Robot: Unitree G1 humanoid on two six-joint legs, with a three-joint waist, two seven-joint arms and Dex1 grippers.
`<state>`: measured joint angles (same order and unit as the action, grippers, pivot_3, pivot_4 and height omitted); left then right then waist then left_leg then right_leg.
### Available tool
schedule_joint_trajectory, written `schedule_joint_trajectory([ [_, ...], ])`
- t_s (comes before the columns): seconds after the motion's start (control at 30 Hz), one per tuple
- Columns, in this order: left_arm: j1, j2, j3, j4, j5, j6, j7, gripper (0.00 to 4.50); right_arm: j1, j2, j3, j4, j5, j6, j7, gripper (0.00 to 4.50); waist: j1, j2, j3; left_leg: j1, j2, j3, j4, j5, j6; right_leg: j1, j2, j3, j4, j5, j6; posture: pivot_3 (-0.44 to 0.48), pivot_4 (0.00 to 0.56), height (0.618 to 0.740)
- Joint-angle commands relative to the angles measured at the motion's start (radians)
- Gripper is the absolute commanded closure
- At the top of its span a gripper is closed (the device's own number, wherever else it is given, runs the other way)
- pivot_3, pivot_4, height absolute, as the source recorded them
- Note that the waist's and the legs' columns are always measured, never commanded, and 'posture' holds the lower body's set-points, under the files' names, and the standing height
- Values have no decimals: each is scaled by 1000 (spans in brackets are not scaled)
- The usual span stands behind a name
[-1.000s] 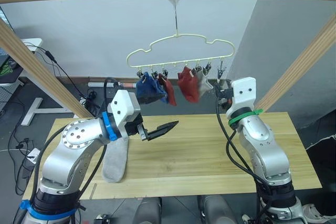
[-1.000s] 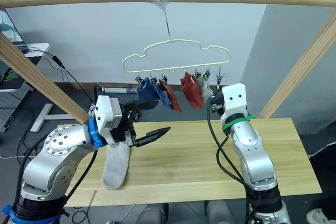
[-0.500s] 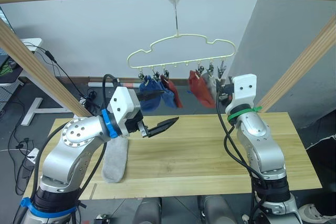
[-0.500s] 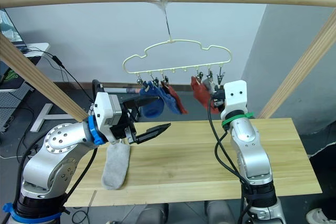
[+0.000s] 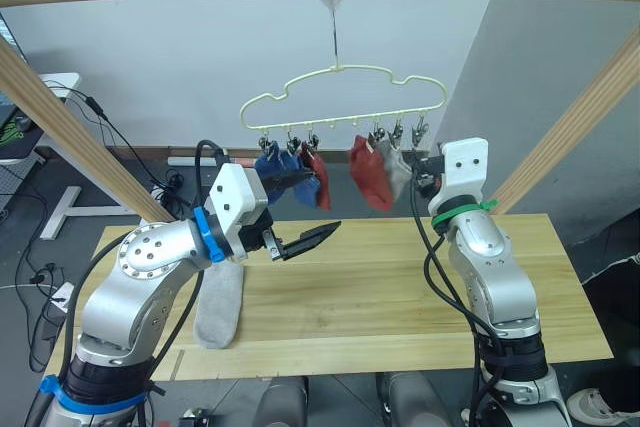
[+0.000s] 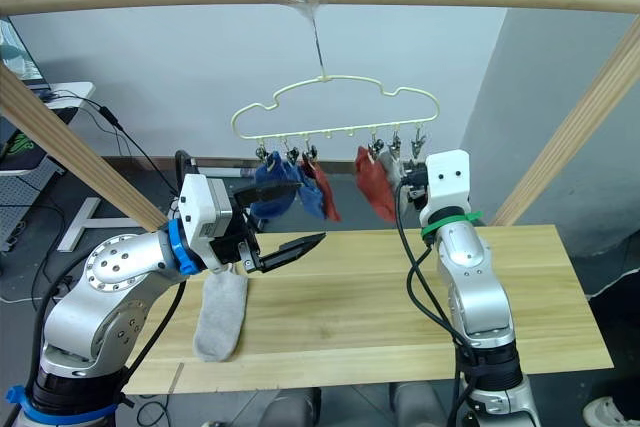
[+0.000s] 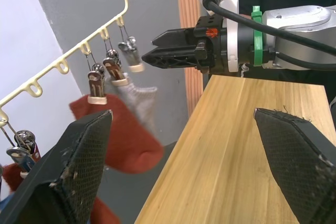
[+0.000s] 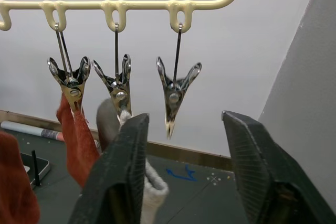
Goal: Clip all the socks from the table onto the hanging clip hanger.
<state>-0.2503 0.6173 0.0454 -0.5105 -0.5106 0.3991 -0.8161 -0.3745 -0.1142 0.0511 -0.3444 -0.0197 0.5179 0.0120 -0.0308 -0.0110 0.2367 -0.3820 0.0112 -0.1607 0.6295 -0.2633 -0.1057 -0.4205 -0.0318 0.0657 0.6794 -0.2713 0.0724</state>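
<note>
Hung socks swung back left since half a second ago, grey sock (image 5: 221, 303) lying on the table (image 5: 400, 292) at left, left gripper (image 5: 305, 240) fingers apart above it, clip hanger (image 5: 343, 99) overhead, right gripper (image 8: 184, 182) spread below the empty end clip (image 8: 176, 94)

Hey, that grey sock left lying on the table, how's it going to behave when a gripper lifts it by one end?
The grey sock lies flat and limp on the table, so it will probably droop. It is likely light, as the socks already clipped to the clip hanger hang from small clips. Being fabric, it should not roll.
</note>
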Motion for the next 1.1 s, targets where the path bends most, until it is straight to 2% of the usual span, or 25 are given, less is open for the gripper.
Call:
schedule_joint_trajectory([
  [0.03,-16,-5,0,-35,-16,-4,6,0,-20,4,-13,-12,-7,-16,-5,2079,0,0,0,0,0,0,0,0,0,0,0,0,0,0,0,93,191,740],
  [0.17,-19,-10,1,-38,-16,1,10,0,-27,9,-12,-2,-3,-21,-3,2079,0,0,0,0,0,0,0,0,0,0,0,0,0,0,0,93,191,740],
  [0.2,-19,-11,2,-40,-17,3,11,0,-30,11,-12,0,-2,-22,-3,2482,0,0,0,0,0,0,0,0,0,0,0,0,0,0,0,93,191,740],
  [0.3,-20,-11,3,-45,-18,8,11,0,-34,10,-11,10,-6,-22,-3,3299,0,0,0,0,0,0,0,0,0,0,0,0,0,0,0,93,191,740],
  [0.57,-27,-14,2,-47,-22,12,14,0,-51,17,-11,30,-8,-24,-10,3299,0,0,0,0,0,0,0,0,0,0,0,0,0,0,0,93,191,740],
  [1.1,-74,-12,8,-57,-45,46,33,0,-166,74,-50,203,8,-40,-30,3299,-1,0,0,0,0,0,0,0,0,0,0,0,1,1,-1,115,204,740],
])
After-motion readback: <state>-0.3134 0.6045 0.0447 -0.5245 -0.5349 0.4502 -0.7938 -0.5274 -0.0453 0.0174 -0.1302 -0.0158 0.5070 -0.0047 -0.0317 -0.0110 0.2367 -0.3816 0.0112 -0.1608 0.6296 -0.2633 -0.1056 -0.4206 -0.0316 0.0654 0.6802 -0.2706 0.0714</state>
